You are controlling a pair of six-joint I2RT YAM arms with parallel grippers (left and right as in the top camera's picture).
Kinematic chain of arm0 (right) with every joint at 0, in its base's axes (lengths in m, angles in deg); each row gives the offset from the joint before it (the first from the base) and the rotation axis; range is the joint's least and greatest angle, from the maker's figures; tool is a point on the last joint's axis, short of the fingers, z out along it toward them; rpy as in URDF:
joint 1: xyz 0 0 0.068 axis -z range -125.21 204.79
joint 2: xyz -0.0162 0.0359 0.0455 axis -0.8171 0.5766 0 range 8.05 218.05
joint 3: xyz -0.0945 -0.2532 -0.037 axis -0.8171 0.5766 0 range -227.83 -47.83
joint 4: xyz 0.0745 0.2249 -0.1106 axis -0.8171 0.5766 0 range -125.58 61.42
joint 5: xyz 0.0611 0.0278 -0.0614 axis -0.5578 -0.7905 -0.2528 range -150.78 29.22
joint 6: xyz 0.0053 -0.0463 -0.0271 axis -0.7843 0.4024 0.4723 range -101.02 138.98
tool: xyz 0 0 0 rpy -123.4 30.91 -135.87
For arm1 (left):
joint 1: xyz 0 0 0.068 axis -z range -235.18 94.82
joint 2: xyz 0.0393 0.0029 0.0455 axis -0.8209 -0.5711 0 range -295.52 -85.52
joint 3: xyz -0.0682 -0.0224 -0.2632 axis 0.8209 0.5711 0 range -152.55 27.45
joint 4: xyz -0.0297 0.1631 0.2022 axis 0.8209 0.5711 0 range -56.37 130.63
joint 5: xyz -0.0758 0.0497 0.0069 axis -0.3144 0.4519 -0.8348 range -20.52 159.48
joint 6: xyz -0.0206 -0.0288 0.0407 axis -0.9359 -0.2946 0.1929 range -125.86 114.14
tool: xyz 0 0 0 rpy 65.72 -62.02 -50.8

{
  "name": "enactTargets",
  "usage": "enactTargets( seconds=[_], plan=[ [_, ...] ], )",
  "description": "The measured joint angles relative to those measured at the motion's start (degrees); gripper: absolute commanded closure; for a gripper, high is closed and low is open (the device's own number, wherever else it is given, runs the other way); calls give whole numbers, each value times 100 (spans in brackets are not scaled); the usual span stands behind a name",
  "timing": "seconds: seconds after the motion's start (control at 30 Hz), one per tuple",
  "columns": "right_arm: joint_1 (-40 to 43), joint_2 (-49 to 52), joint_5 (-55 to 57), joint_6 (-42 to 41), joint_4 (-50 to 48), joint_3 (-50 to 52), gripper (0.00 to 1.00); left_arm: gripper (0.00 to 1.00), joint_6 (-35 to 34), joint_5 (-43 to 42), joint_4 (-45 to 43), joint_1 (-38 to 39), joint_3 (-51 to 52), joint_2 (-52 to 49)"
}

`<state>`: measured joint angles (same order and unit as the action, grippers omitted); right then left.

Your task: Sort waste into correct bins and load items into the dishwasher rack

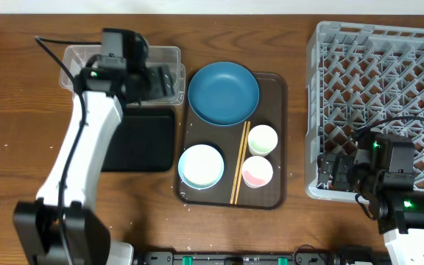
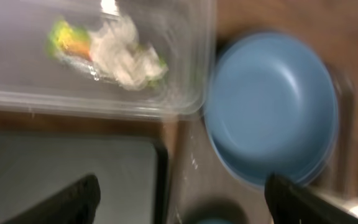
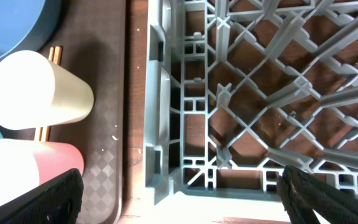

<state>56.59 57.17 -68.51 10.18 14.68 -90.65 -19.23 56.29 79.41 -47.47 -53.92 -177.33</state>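
The left hand and right hand are both released, empty. The blue dish, just beside the tub, looks stiff and slippery; better take its rim.

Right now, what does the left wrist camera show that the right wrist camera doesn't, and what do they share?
Only the left wrist view shows the clear tub holding the snack wrapper and crumpled tissue, plus the black tray. Only the right wrist view shows the grey rack, a white cup, a pinkish cup and the chopsticks. Both show the blue dish on the brown serving tray.
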Motion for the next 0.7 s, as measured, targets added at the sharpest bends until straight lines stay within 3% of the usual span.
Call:
enactTargets(
  seconds=[0.13,0.33,0.57,0.7],
  plan=[
    [0,0,0,0,-13,-2,1,13,-92,-9,704,557,4,57],
    [0,0,0,0,-15,-2,1,15,-164,-155,868,1523,236,31],
    [0,0,0,0,-15,-7,1,16,-168,-247,407,2865,815,28],
    [0,0,0,0,-11,-9,1,28,-190,-284,-136,3451,1226,-4]
  ],
)
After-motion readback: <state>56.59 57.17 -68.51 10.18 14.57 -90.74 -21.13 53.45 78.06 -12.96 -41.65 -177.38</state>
